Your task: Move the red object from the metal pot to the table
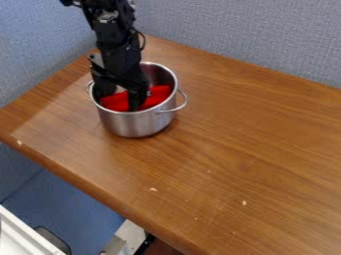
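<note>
A small shiny metal pot stands on the brown wooden table, toward its back left. Inside the pot lies the red object, bright red and partly covered by the arm. My black gripper reaches straight down into the pot from above, its jaws spread open with the fingers down at the red object. The pot wall hides whether the fingertips touch it. A loop handle shows on the pot's right side.
A blue-grey wall runs close behind the table. The table's rounded corner and front edge fall away to the floor at the lower left. Small pale specks dot the wood near the front.
</note>
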You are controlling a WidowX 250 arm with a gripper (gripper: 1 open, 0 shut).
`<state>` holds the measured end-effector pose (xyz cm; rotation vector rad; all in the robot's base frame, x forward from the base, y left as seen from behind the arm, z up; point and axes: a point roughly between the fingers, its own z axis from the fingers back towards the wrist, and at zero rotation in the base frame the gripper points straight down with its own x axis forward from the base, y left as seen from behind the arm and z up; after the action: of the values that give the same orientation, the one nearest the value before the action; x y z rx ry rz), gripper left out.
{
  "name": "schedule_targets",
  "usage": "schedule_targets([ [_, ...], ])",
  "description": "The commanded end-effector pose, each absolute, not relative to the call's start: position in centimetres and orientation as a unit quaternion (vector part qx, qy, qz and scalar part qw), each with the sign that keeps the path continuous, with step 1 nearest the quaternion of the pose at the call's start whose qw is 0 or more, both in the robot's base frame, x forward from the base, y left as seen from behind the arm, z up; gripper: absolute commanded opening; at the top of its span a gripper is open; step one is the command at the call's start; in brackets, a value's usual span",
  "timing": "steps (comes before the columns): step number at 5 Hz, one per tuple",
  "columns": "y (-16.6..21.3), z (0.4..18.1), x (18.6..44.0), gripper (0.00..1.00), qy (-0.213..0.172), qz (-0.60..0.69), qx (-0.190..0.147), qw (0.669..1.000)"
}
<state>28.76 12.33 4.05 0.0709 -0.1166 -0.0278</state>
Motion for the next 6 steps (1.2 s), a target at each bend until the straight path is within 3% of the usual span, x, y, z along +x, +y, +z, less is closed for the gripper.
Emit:
schedule_targets([
  [1, 10.0, 0.2, 26.3, 0.00, 0.002, -0.029, -0.005, 1.000],
  [6, 9.8, 1.6, 25.2, 0.00, -0.022, -0.009, -0.038, 0.999],
])
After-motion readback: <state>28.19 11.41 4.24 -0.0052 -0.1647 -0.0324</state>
